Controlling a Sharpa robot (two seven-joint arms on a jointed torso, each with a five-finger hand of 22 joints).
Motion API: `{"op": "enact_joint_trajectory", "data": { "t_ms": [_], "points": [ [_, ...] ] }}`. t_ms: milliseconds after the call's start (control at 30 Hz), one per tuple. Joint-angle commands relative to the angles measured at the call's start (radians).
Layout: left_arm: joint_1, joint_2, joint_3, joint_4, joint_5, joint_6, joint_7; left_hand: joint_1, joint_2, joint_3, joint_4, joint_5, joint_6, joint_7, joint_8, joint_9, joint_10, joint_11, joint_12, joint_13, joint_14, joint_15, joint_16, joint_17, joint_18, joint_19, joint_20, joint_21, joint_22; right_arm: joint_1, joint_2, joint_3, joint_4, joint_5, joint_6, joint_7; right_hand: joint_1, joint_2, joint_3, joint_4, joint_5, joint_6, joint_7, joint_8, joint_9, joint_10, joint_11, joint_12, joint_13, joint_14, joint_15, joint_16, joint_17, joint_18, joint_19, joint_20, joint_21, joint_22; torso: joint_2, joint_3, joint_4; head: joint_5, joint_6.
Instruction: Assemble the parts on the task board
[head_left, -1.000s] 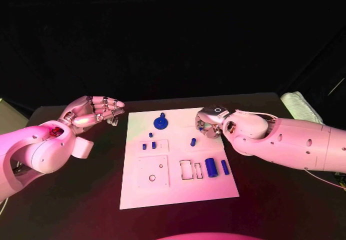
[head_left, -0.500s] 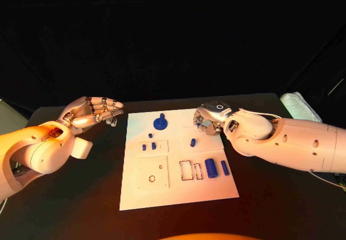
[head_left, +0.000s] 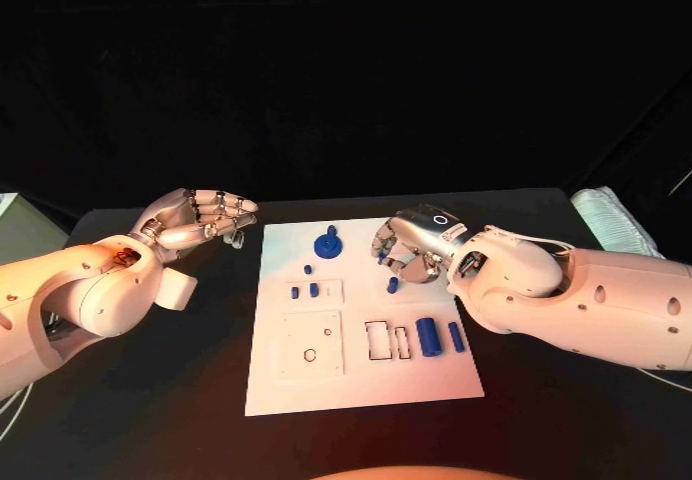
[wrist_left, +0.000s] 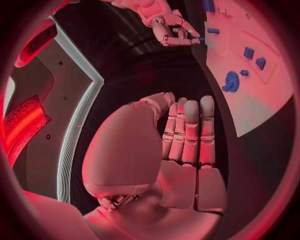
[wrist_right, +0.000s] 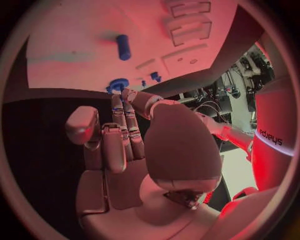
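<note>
Silver fingers of the right hand are curled over the task board's far right part, a small blue peg held. Left hand is kept curled, empty, left of it. Eight blue parts are counted.

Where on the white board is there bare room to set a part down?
The task board is bare along its near edge, below the square plate and rectangular slots. It is crowded around the blue cylinders and under the right hand.
</note>
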Motion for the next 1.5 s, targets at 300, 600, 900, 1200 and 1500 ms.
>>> {"op": "enact_joint_trajectory", "data": {
  "t_ms": [300, 600, 900, 1200, 1500],
  "points": [
    [0.0, 0.032, 0.001, -0.013, 0.005, 0.008, 0.014, 0.005, 0.006, 0.001, -0.008, 0.007, -0.009, 0.0, 0.001, 0.002, -0.007, 0.002, 0.003, 0.0, 0.003, -0.002, -0.005, 0.001, 0.006, 0.008, 0.001, -0.001, -0.001, -0.072, 0.052, -0.001, 0.096, 0.0, -0.022, 0.036, -0.003, 0.009, 0.001, -0.008, 0.007, 0.004, 0.001, 0.004, 0.003, 0.029, -0.02, 0.004, 0.005, 0.055, -0.009, 0.004, 0.0, -0.015, 0.003, 0.002, 0.0, -0.003, -0.004, -0.0059, 0.0027, 0.09, -0.019],
    [0.0, 0.053, 0.0, -0.019, 0.006, -0.001, 0.015, 0.006, 0.006, 0.001, -0.009, 0.007, -0.008, 0.0, 0.002, 0.002, -0.007, 0.002, 0.004, 0.0, 0.004, -0.001, -0.005, 0.001, 0.006, 0.008, 0.001, -0.001, -0.001, -0.157, 0.124, -0.001, 0.059, -0.04, -0.061, 0.038, -0.003, 0.009, 0.003, -0.011, 0.007, 0.003, 0.002, 0.003, 0.004, 0.028, -0.02, 0.003, 0.005, 0.055, -0.009, 0.004, 0.0, -0.015, 0.002, 0.003, -0.002, -0.005, -0.002, -0.0057, 0.0046, 0.146, -0.041],
    [0.0, 0.062, 0.0, -0.025, 0.008, -0.006, 0.015, 0.006, 0.006, 0.001, -0.009, 0.007, -0.008, 0.0, 0.002, 0.002, -0.007, 0.002, 0.004, 0.0, 0.004, -0.001, -0.005, 0.001, 0.006, 0.008, 0.001, -0.001, -0.001, -0.191, 0.169, -0.003, 0.008, -0.058, -0.068, 0.004, -0.003, 0.009, 0.004, -0.012, 0.007, 0.002, 0.003, 0.004, 0.005, 0.028, -0.019, 0.003, 0.005, 0.055, -0.009, 0.004, 0.0, -0.014, 0.001, 0.004, -0.002, -0.005, -0.002, -0.0054, 0.0037, 0.177, -0.058],
    [0.0, 0.066, 0.0, -0.024, 0.008, -0.008, 0.012, 0.004, 0.006, 0.001, -0.01, 0.007, -0.008, 0.0, 0.003, 0.003, -0.007, 0.002, 0.004, 0.0, 0.004, -0.001, -0.006, 0.002, 0.006, 0.008, 0.001, 0.0, -0.001, -0.2, 0.183, -0.003, -0.013, -0.063, -0.069, -0.007, -0.002, 0.009, 0.005, -0.014, 0.007, 0.002, 0.004, 0.004, 0.006, 0.027, -0.019, 0.002, 0.004, 0.055, -0.009, 0.005, 0.001, -0.014, 0.0, 0.004, -0.002, -0.006, -0.003, -0.0049, 0.0023, 0.178, -0.065],
    [0.0, 0.067, 0.0, -0.024, 0.008, -0.007, 0.01, 0.004, 0.006, 0.001, -0.01, 0.007, -0.008, 0.0, 0.003, 0.003, -0.007, 0.002, 0.004, 0.0, 0.004, -0.001, -0.006, 0.002, 0.006, 0.008, 0.001, 0.0, -0.001, -0.204, 0.194, -0.003, -0.029, -0.065, -0.061, -0.011, -0.003, 0.01, 0.005, -0.015, 0.007, 0.001, 0.005, 0.004, 0.007, 0.027, -0.018, 0.002, 0.004, 0.055, -0.009, 0.006, 0.001, -0.014, 0.0, 0.004, -0.002, -0.005, -0.002, -0.0047, 0.0023, 0.183, -0.069]
  ]
}}
